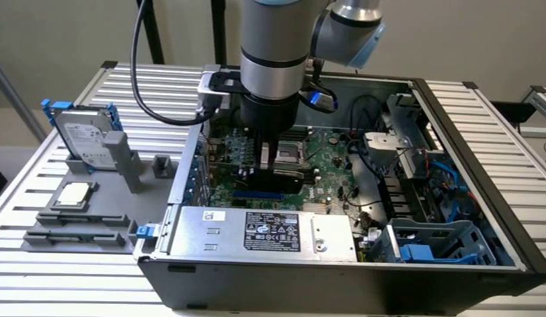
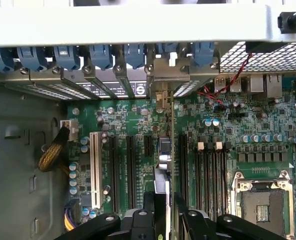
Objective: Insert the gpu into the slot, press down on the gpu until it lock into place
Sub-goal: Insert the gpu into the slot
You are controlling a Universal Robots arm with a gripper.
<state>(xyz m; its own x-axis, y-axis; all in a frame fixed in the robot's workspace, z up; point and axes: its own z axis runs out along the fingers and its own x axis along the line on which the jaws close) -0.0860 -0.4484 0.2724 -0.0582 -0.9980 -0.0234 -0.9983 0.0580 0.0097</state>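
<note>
The thin black, green-edged rectangular gpu [image 1: 279,179] is pinched on edge between the black fingers [image 2: 149,206], so its lower edge is lined up along the long bright-blue plastic slot [image 1: 258,196] at the exterior frame's centre. Contact cannot be told. The grey arm [image 1: 271,39] is held vertical, pointed straight down.

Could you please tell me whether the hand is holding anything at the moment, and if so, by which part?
The hand appears to hold the gpu by its upper edge, with the card standing on edge at the slot.
</note>
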